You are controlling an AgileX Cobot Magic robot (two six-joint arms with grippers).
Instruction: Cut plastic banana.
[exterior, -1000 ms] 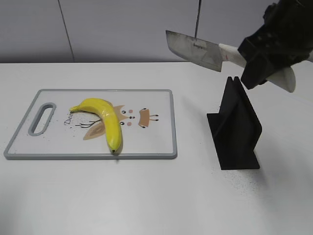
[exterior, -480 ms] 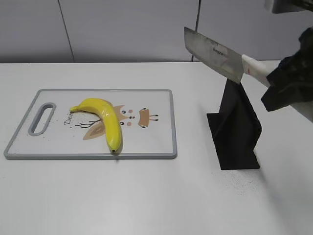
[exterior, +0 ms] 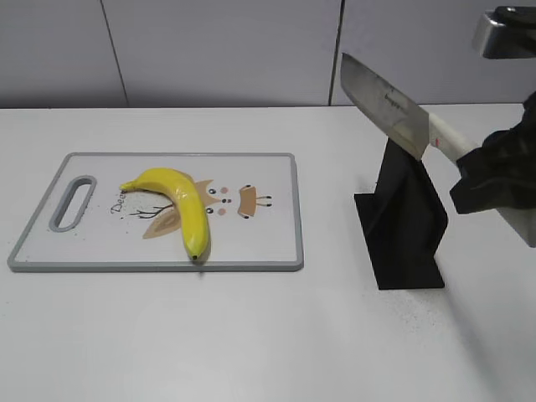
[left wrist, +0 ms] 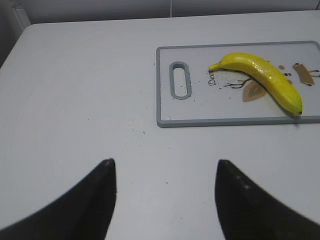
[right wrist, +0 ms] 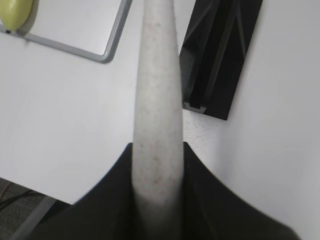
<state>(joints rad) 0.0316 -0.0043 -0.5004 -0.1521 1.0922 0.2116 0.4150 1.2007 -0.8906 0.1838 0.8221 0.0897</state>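
Jaws: right gripper [exterior: 490,180] clamped on knife [exterior: 394,113]; left gripper [left wrist: 165,200] spread.
Knife swung rightward above black stand [exterior: 404,219]; banana [exterior: 180,205] unmoved on cutting board [exterior: 268,251].

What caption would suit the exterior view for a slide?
Right gripper holds a cleaver above its black stand; banana waits on the cutting board.

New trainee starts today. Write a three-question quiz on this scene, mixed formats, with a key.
1. True or false: the banana lies on the board.
2. What does the right end effector hold? A) knife B) banana C) stand
3. Fill in: the left end effector is ____, with nothing between its fingers.

Key:
1. True.
2. A: it grips the handle of the knife, which is in the air above the black stand.
3. Open.
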